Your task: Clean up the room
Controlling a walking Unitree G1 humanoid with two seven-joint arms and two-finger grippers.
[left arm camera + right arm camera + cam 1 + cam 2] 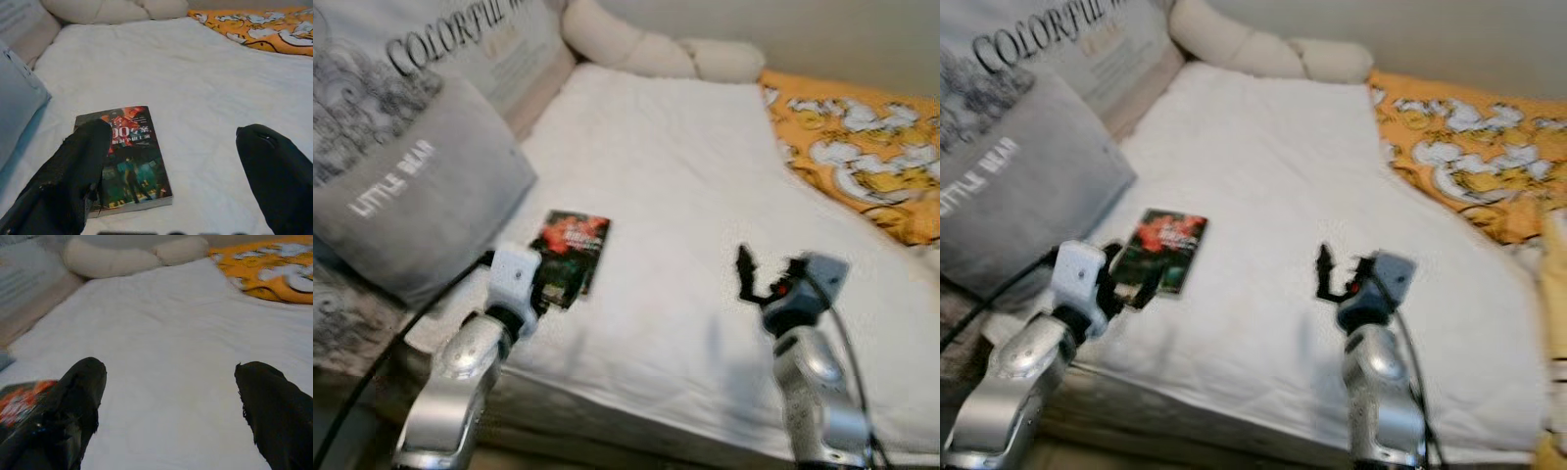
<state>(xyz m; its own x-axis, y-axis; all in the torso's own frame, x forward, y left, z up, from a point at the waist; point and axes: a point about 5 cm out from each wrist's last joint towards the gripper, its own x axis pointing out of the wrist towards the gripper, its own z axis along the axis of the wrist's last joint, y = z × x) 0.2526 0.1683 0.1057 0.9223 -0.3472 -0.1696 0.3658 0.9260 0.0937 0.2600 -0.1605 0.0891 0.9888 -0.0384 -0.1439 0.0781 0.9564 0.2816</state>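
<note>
A book (570,257) w/ a dark red-and-green cover is seen lying flat on the white bed (685,196), near the bed's front edge and just beside a grey pillow (406,201) marked "LITTLE BEAR"; it is not yet picked up. The left end effector (171,171) is raised well above the bed, not yet down at the book, fingers spread wide w/ nothing between them — in the left wrist view one finger (73,171) overlaps the cover's corner, but contact can't be confirmed. The right end effector (168,401) is raised over bare sheet to the right of the book, well apart from it; its fingers are likewise spread and empty.

Other items noted: a larger printed cushion (460,44) behind the grey pillow; a cream bolster (646,44) along the head of the bed; an orange patterned blanket (862,147) lying over the far right side of the bed.

Progress, as judged — early stage; the book looks to be the item in hand and is prob. the next thing to be grasped, gripper still well above the bed and grip not closed; where it is meant to go can't be told. The blanket is rumpled and may also need straightening; nothing in view is shown as already tidied away. Head views are somewhat blurred, so fine detail is left out.
</note>
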